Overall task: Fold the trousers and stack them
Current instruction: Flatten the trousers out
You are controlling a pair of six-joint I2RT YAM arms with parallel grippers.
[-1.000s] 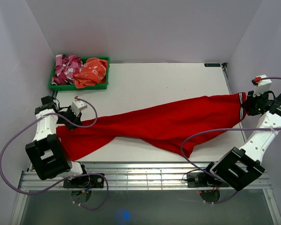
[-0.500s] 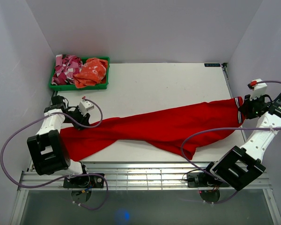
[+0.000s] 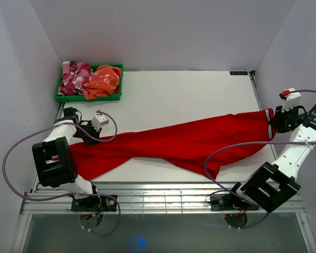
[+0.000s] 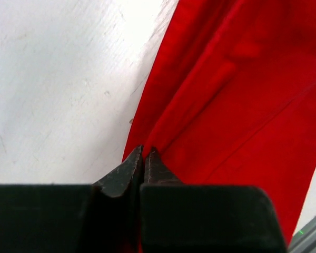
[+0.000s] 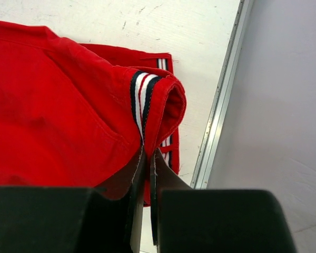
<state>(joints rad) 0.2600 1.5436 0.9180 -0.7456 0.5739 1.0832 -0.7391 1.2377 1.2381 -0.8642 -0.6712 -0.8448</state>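
Observation:
The red trousers (image 3: pixel 184 139) lie stretched across the table from left to right, all of them short of the near edge. My left gripper (image 3: pixel 89 138) is shut on the trousers' left end; in the left wrist view the fingertips (image 4: pixel 143 153) pinch a fold of red cloth (image 4: pixel 237 84). My right gripper (image 3: pixel 275 120) is shut on the striped band at the right end. In the right wrist view the gripper (image 5: pixel 148 155) clamps the band with navy and white stripes (image 5: pixel 142 97), lifted a little off the table.
A green bin (image 3: pixel 89 96) at the back left holds a pink-and-white patterned garment (image 3: pixel 75 75) and an orange cloth (image 3: pixel 103 80). The table's metal right edge (image 5: pixel 221 105) runs close beside the right gripper, with the grey wall just beyond.
My left gripper has moved down and a little right, drawing the trousers' left end with it. My right gripper has barely moved, still holding the striped band.

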